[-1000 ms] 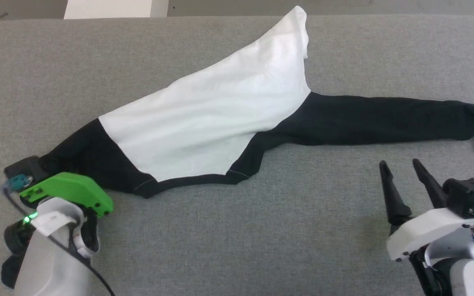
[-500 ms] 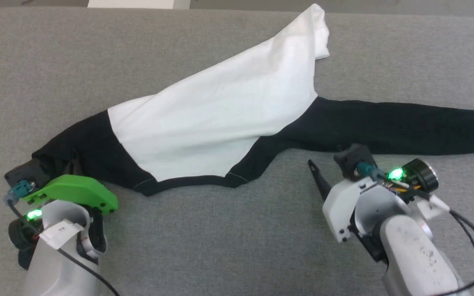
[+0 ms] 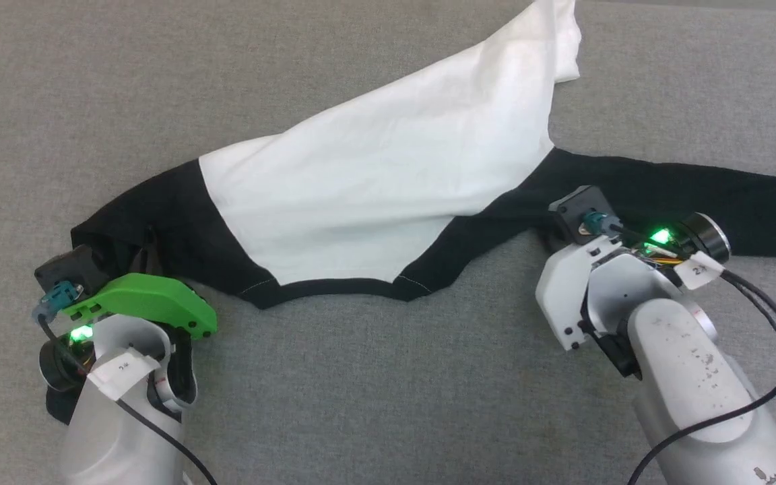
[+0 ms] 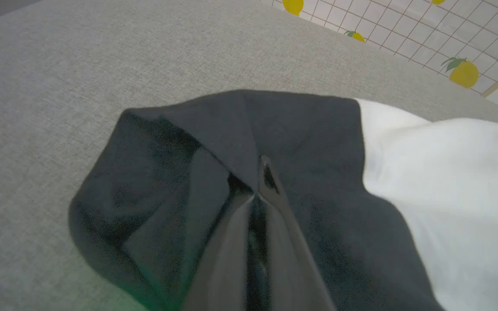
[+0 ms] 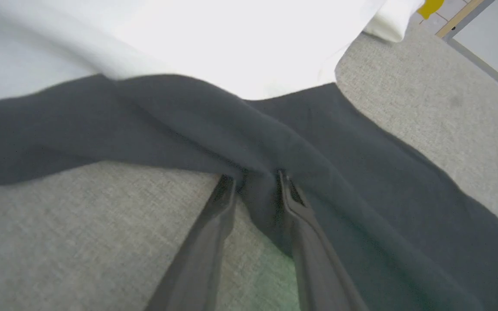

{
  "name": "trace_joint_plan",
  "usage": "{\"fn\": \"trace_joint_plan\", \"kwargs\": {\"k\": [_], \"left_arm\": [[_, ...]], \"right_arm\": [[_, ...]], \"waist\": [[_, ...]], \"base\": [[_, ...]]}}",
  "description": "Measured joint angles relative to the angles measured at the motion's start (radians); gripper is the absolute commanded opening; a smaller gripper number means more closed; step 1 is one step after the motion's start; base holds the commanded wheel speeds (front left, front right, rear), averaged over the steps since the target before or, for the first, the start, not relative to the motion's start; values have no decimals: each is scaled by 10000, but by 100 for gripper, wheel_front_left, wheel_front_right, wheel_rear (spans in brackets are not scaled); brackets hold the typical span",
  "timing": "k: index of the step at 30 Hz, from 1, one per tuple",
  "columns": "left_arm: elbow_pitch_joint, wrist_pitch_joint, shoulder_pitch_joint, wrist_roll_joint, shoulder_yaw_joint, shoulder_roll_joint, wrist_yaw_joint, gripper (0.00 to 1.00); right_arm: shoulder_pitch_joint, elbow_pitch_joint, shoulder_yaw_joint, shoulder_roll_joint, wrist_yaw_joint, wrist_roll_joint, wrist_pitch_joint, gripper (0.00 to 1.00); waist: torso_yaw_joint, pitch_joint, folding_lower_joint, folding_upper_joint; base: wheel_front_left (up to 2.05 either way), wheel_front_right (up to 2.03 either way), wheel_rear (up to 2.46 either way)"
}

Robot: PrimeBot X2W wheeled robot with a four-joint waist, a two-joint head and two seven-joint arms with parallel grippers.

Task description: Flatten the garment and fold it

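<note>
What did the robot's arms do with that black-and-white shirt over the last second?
The right end effector swung forward from the near right corner to the white cotton T-shirt with black sleeves and pinched a fold of its right-hand sleeve. The left end effector stayed shut on the left-hand sleeve. The shirt's slide across the head view is the camera moving.

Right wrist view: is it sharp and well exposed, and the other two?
Right wrist view: the white body of the soft black-sleeved T-shirt is overexposed and smeared at left; green tint on the grey woven surface below. Left wrist view: the two long dark fingers are out of focus, with pale sheen. Head view: sharp, evenly lit.
</note>
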State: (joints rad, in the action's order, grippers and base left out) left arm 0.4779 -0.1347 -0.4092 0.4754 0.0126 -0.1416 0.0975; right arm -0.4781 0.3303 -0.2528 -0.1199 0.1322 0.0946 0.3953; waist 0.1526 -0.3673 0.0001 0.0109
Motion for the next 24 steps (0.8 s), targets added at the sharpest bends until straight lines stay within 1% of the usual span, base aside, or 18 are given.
{"fn": "trace_joint_plan", "kwargs": {"k": [3, 5, 8, 11, 14, 17, 21, 24], "left_arm": [[-38, -186, 12, 0, -6, -33, -58, 0], [-217, -336, 86, 0, 0, -102, -142, 0], [-744, -401, 253, 56, 29, -263, -364, 0], [-1664, -188, 419, 531, 100, -320, -761, 0], [-3026, 571, 608, 941, 46, -368, -999, 0], [-4491, 1825, 646, 1396, -98, -631, -1145, 0], [-5914, 3404, 452, 2393, -153, -757, -1139, 0], [-6544, 4263, -199, 2780, -148, -867, -941, 0]], "right_arm": [[93, -65, 268, -54, 0, -161, -278, 0], [348, -359, 422, -102, 0, -295, -587, 0], [852, -1099, 673, -201, 2, -508, -890, 0], [1375, -2153, 922, -301, 2, -807, -932, 0], [1749, -3415, 1162, -545, 2, -1060, -752, 0], [1816, -4809, 1411, -1060, 0, -1197, -244, 0], [1556, -6086, 1551, -1810, 0, -1386, 658, 0], [782, -6592, 1567, -2429, 0, -1620, 1313, 0]], "waist": [[-41, 153, 0, 0], [-94, 340, 0, 0], [-178, 668, 0, 0], [-269, 1052, -1, 0], [-367, 1470, -1, 0], [-481, 1913, -1, 0], [-631, 2364, -1, 0], [-769, 2550, -2, 0]], "base": [[0, 0, 0], [0, 0, 0], [0, 0, 0], [0, 0, 0], [0, 0, 0], [0, 0, 0], [0, 0, 0], [0, 0, 0]]}}
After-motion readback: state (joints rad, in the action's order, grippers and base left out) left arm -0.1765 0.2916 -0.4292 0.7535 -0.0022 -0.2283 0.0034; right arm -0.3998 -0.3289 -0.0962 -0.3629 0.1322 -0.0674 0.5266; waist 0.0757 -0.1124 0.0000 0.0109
